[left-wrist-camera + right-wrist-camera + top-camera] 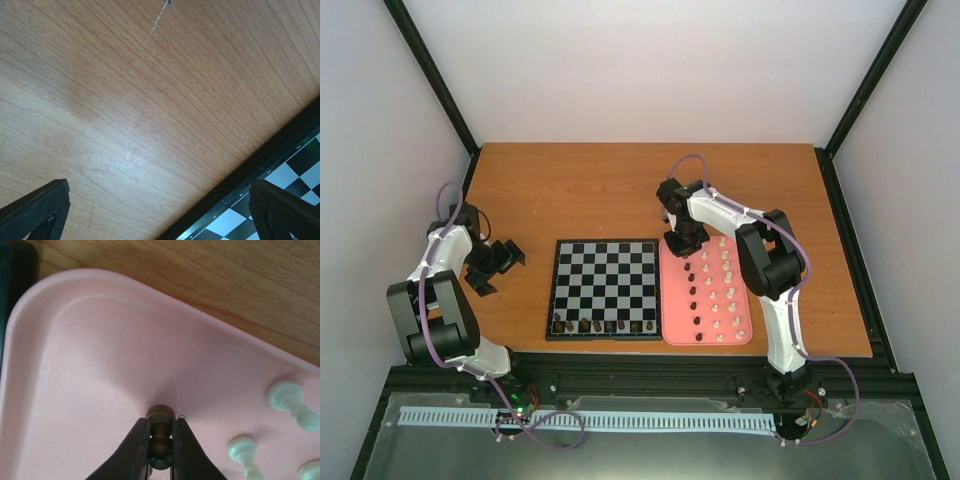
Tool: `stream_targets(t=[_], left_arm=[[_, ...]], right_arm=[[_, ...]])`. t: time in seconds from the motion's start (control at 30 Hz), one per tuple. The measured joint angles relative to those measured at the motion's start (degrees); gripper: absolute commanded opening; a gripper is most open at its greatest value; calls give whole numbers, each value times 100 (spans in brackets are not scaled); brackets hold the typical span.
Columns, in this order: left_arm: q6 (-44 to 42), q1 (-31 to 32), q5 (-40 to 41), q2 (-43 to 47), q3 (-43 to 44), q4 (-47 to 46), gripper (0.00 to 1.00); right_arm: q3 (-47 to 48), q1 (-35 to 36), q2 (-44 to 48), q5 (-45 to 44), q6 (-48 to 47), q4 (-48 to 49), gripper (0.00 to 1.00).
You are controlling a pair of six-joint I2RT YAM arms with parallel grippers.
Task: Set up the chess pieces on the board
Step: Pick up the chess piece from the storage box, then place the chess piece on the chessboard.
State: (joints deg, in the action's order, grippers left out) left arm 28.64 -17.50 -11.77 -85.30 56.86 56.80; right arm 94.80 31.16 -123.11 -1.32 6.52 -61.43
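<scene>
The board (605, 288) lies mid-table, with several dark pieces (605, 325) in its near row. The pink tray (670, 300) to its right holds a column of dark pieces (693, 292) and columns of cream-white pieces (725, 290). My right gripper (680, 243) is at the tray's far left corner. In the right wrist view it (161, 445) is shut on a dark brown pawn (161, 437) whose base rests on the tray floor (100, 365). My left gripper (505, 257) is open over bare wood left of the board; its fingers (35, 210) are wide apart and empty.
Cream-white pieces (290, 402) stand to the right of the held pawn. The board's edge (280, 185) shows at the lower right of the left wrist view. The wooden tabletop (590, 190) stretches behind the board and tray.
</scene>
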Motion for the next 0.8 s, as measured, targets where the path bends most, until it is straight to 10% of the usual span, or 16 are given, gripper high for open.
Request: stream_targets(t=[0.4,0.8], left_arm=[[-2,35,85,74,0,24,100],[7,151,127,579,-398,-17,100]], right_arm=[[457,249,179,-57,4,-420,3],[2011,2531,20,330,92,-793,3]])
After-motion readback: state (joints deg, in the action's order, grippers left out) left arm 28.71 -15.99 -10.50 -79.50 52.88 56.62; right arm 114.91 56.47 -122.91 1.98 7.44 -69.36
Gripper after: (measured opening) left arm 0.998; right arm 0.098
